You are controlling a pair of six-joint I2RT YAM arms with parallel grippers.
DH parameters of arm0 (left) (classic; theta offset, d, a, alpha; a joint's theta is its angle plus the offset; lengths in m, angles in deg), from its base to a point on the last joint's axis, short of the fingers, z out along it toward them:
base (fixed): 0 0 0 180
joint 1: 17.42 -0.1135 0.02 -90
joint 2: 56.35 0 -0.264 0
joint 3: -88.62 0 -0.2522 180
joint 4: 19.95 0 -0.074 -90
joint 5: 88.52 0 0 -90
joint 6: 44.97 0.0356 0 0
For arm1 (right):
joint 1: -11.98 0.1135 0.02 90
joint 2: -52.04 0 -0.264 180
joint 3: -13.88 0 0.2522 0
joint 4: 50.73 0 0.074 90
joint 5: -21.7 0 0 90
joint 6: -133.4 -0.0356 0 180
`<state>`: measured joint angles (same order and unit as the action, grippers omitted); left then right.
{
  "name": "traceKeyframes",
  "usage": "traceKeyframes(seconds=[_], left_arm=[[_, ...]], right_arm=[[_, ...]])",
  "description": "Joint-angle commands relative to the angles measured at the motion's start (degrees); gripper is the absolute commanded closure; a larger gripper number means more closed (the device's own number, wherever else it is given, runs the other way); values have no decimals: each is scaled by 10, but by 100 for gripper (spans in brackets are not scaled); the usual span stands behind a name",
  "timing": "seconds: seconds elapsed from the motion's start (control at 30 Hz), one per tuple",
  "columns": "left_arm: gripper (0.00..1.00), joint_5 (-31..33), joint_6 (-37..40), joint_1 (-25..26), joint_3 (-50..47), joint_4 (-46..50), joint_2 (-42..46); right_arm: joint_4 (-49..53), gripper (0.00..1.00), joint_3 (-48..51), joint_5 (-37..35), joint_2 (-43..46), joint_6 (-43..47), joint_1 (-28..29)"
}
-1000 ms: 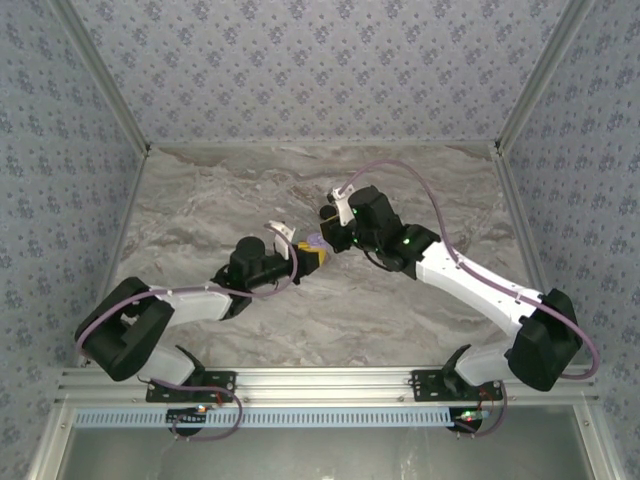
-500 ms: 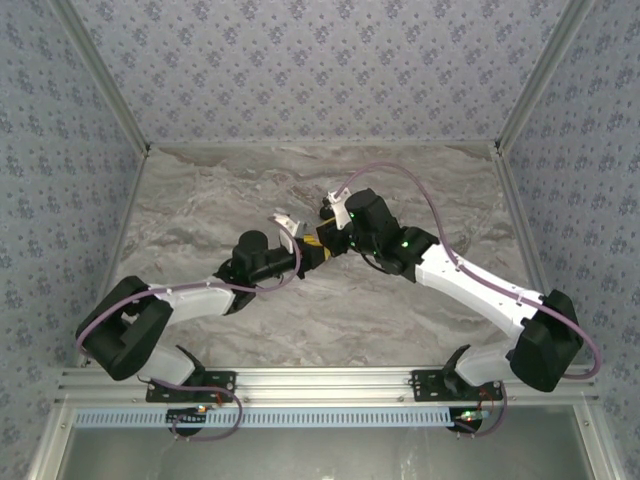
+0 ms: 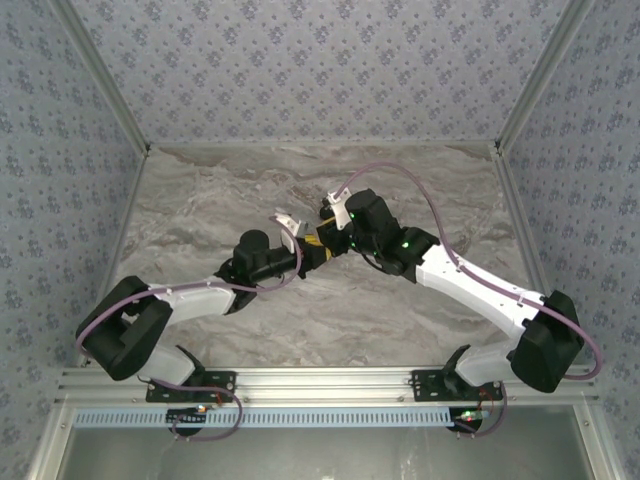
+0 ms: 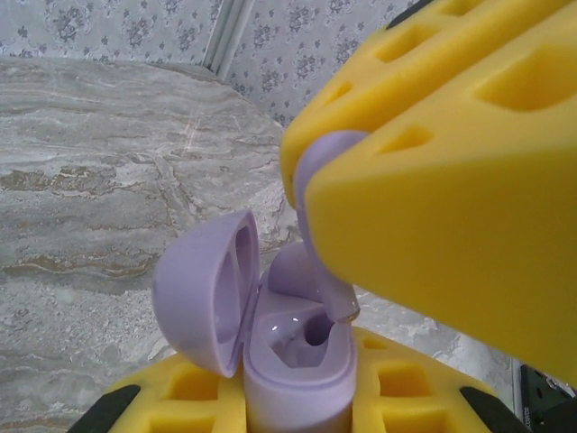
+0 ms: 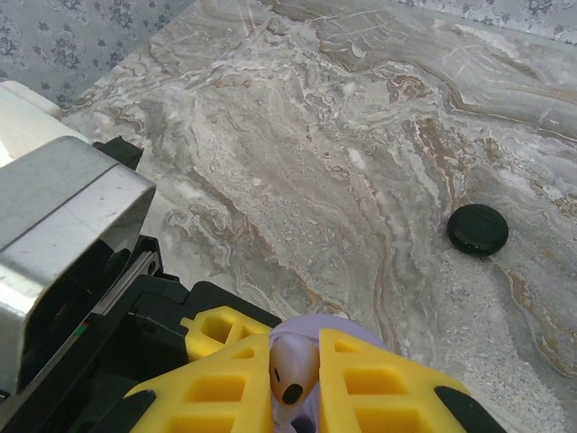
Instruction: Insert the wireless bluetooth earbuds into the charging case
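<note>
Our left tool (image 3: 310, 256) is clenched on the lavender case (image 4: 293, 365), lid open, near the middle of the bench (image 5: 361, 135). Our right tool (image 5: 297, 383) grasps one lavender earbud (image 4: 325, 155) just above it, stem tip at a socket's mouth. A black disc (image 5: 478, 228) lies well apart.

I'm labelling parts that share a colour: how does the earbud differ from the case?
The earbud is a slim, stemmed piece; the case is a wider round tub. The earbud is a single piece; the case stands open, with its lid hinged up. The earbud is pinched in the right gripper, stem down over the case's well; the case sits upright in the left gripper. Both are pale lavender and glossy.
</note>
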<state>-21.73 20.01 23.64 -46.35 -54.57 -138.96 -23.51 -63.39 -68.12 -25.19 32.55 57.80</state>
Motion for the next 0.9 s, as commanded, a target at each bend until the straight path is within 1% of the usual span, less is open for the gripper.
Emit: traceKeyframes(seconds=[0.0, 0.87], left_arm=[[87, -9, -1, 4, 19, -8, 12], [87, -15, -10, 5, 27, 2, 25]], right_arm=[[5, 82, -2, -19, 11, 13, 5], [8, 82, 0, -20, -1, 16, 9]])
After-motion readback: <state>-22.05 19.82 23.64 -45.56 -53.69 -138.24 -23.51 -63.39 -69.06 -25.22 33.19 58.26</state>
